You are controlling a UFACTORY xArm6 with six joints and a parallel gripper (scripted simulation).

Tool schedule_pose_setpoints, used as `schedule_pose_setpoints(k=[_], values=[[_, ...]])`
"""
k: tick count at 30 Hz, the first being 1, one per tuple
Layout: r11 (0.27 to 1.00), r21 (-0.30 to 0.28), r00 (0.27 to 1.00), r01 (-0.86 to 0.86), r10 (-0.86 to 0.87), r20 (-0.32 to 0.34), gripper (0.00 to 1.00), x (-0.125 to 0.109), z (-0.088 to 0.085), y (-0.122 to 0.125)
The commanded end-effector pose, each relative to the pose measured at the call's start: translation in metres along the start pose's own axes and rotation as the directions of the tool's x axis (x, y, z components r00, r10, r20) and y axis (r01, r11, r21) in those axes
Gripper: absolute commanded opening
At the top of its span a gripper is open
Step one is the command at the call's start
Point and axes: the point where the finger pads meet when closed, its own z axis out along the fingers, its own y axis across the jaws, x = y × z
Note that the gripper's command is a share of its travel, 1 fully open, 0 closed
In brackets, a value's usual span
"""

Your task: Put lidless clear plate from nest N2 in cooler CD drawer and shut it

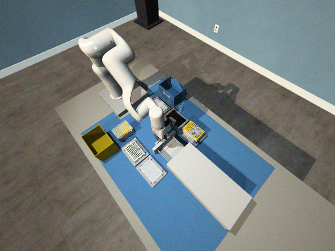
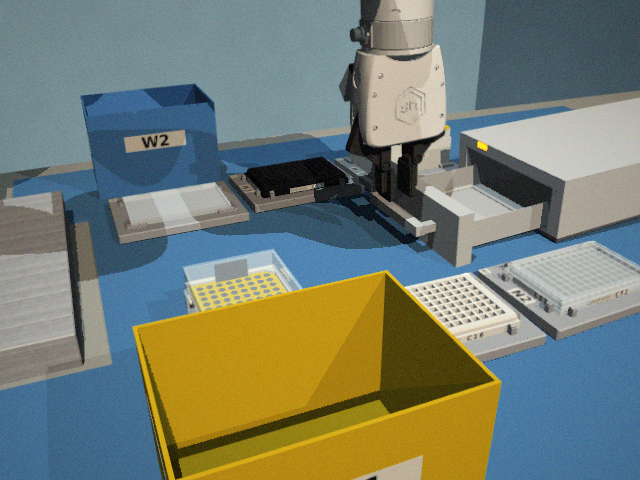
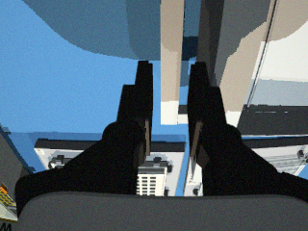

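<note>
The clear plate (image 1: pixel 151 170) (image 2: pixel 578 273) sits in nest N2 (image 2: pixel 558 329); I cannot tell whether a lid covers it. The drawer (image 2: pixel 506 225) of the cooler CD (image 1: pixel 209 183) (image 2: pixel 604 149) stands open. No plate shows on the visible part of its floor. The lamp (image 2: pixel 482 145) is amber. My gripper (image 2: pixel 395 196) (image 3: pixel 170 82) points down in front of the drawer's front panel (image 2: pixel 447 222). Its fingers stand partly open, one on each side of the bar handle (image 2: pixel 398 210) (image 3: pixel 170 91). In the wrist view a gap shows on both sides of the bar.
A white plate (image 1: pixel 134 151) (image 2: pixel 460 304) sits beside N2. The lidded tip box (image 1: pixel 123 129) and yellow bin (image 1: pixel 100 143) stand beyond it. A black plate (image 1: pixel 176 120) (image 2: pixel 294 175), a yellow-and-white rack (image 1: pixel 193 129) and bin W2 (image 1: pixel 172 90) (image 2: pixel 149 165) stand across from them.
</note>
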Motion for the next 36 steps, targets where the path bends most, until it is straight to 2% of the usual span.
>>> schedule_pose_setpoints(k=[1,36], values=[[0.999,0.042,1.0,0.003,-0.003,0.001,0.21,0.0013,0.0237,-0.0251],[0.999,0.042,1.0,0.003,-0.003,0.001,0.21,0.0013,0.0234,-0.031]])
